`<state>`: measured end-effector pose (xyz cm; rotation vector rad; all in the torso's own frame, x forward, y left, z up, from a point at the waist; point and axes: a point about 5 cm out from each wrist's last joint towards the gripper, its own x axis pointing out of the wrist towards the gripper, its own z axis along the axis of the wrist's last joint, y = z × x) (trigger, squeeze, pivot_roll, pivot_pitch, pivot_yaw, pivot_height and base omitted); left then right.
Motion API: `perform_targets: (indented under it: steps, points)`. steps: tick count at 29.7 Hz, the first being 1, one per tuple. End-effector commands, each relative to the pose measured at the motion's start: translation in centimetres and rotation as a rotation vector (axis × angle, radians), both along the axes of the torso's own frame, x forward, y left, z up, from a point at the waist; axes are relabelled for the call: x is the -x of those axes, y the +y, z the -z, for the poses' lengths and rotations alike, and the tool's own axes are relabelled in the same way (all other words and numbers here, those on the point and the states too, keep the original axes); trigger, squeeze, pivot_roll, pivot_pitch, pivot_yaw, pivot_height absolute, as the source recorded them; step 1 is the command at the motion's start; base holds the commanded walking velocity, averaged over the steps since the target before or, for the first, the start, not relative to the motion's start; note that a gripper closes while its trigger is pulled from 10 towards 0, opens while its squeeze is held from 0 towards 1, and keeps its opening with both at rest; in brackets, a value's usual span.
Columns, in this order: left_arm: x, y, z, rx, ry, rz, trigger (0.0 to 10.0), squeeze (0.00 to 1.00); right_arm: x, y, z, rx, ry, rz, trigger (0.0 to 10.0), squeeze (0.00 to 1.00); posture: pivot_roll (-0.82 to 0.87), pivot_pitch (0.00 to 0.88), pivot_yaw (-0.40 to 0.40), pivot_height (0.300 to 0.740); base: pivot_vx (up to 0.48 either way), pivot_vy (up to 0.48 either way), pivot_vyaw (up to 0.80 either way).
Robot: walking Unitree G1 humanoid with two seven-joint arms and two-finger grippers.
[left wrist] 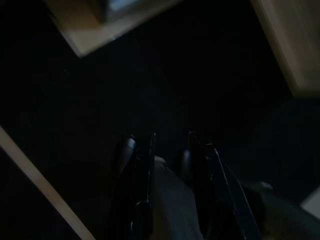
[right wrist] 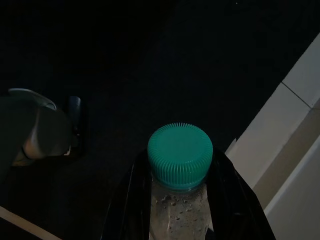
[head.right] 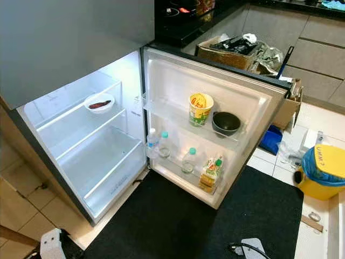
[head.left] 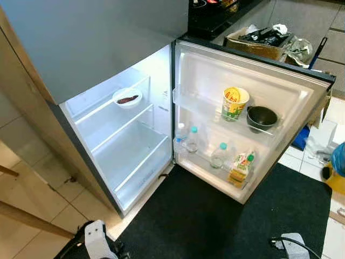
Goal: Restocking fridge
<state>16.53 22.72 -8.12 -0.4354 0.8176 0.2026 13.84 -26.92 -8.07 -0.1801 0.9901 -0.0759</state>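
The right gripper point(right wrist: 182, 200) clamps a green-capped water bottle point(right wrist: 180, 155) between its fingers, cap poking past the fingertips

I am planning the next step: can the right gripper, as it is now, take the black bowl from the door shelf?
Probably not: the right gripper is already shut on a teal-capped bottle, low over the black mat. The black bowl itself stands unblocked.
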Motion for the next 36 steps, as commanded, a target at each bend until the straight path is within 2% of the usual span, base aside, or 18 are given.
perform_targets:
  steps: [1, 7, 8, 9, 11, 14, 16, 21, 22, 23, 24, 26, 29, 33, 36]
  points:
    - [-0.4, 0.6, -0.3, -0.054, -0.007, 0.008, 10.0, 0.0, -0.2, 0.2, 0.0, 0.005, 0.003, -0.008, 10.0, 0.0, -0.07, 0.046, -0.004, 0.74, 0.0, 0.0, 0.0]
    - [-1.7, 1.0, -1.0, -0.085, -0.05, -0.04, 10.0, 0.0, -0.2, 0.2, 0.0, 0.02, 0.03, -0.064, 10.0, 0.0, -0.05, 0.017, 0.0, 0.74, 0.0, 0.0, 0.0]
    - [-2.1, 0.9, -1.2, -0.087, -0.053, -0.04, 10.0, 0.0, -0.5, 0.0, -0.1, 0.03, 0.03, -0.067, 10.0, 0.0, -0.07, 0.052, 0.021, 0.74, 0.0, 0.0, 0.0]
    - [-2.1, 0.8, -1.1, -0.119, -0.034, -0.017, 10.0, 0.0, -0.8, -0.3, -0.3, 0.049, 0.024, -0.055, 10.0, 0.0, -0.07, 0.053, 0.03, 0.74, 0.0, 0.0, 0.0]
    - [-2.2, 0.4, -1.0, -0.135, -0.007, 0.085, 10.0, 0.0, -2.0, -0.5, -0.9, 0.034, -0.033, 0.019, 10.0, 0.0, -0.05, 0.044, -0.004, 0.74, 0.0, 0.0, 0.0]
    - [-2.4, 0.4, -1.1, -0.124, -0.008, 0.094, 10.0, 0.0, -3.1, 0.3, -1.1, 0.026, -0.06, -0.016, 10.0, 0.0, -0.06, 0.053, -0.002, 0.74, 0.0, 0.0, 0.0]
    - [-2.2, 0.4, -1.0, -0.118, -0.004, 0.079, 10.0, 0.0, -3.4, 0.7, -1.1, 0.026, -0.066, -0.03, 10.0, 0.0, -0.06, 0.061, -0.013, 0.74, 0.0, 0.0, 0.0]
    - [-0.9, -0.4, -0.2, -0.033, 0.013, 0.015, 10.0, 0.0, -3.5, 1.6, -0.9, 0.017, -0.055, -0.073, 10.0, 0.0, -0.06, 0.07, -0.029, 0.74, 0.0, 0.0, 0.0]
    - [-0.5, -1.1, 0.1, -0.001, 0.013, 0.002, 10.0, 0.0, -3.7, 2.3, -0.7, 0.033, -0.036, -0.153, 10.0, 0.0, -0.06, 0.079, -0.051, 0.74, 0.0, 0.0, 0.0]
    - [-0.5, -1.1, 0.1, -0.001, 0.013, 0.002, 10.0, 0.0, -3.7, 2.3, -0.7, 0.033, -0.036, -0.153, 10.0, 0.0, -0.06, 0.079, -0.051, 0.74, 0.0, 0.0, 0.0]
    - [-0.2, -2.0, 0.3, 0.044, 0.001, -0.002, 10.0, 0.0, -3.8, 2.7, -0.7, 0.05, -0.026, -0.213, 10.0, 0.0, -0.09, 0.082, -0.034, 0.74, 0.0, 0.0, 0.0]
    - [0.2, -2.6, 0.6, 0.064, 0.006, 0.01, 10.0, 0.0, -4.0, 2.9, -0.7, 0.062, -0.023, -0.242, 10.0, 0.0, -0.09, 0.086, -0.031, 0.74, 0.0, 0.0, 0.0]
    - [1.1, -3.2, 1.1, 0.081, 0.045, 0.049, 10.0, 0.0, -4.4, 2.9, -0.9, 0.053, -0.031, -0.208, 10.0, 0.0, -0.09, 0.089, -0.031, 0.74, 0.0, 0.0, 0.0]
    - [0.9, -3.0, 1.0, 0.085, 0.044, 0.058, 10.0, 0.0, -4.3, 3.0, -0.8, 0.068, -0.017, -0.229, 10.0, 0.0, -0.08, 0.075, -0.024, 0.74, 0.0, -0.272, 0.0]
    - [0.2, -2.5, 0.6, 0.071, 0.03, 0.077, 10.0, 0.0, -4.2, 2.8, -0.8, 0.072, -0.016, -0.217, 10.0, 0.0, -0.08, 0.08, -0.029, 0.74, 0.25, -0.395, 0.0]
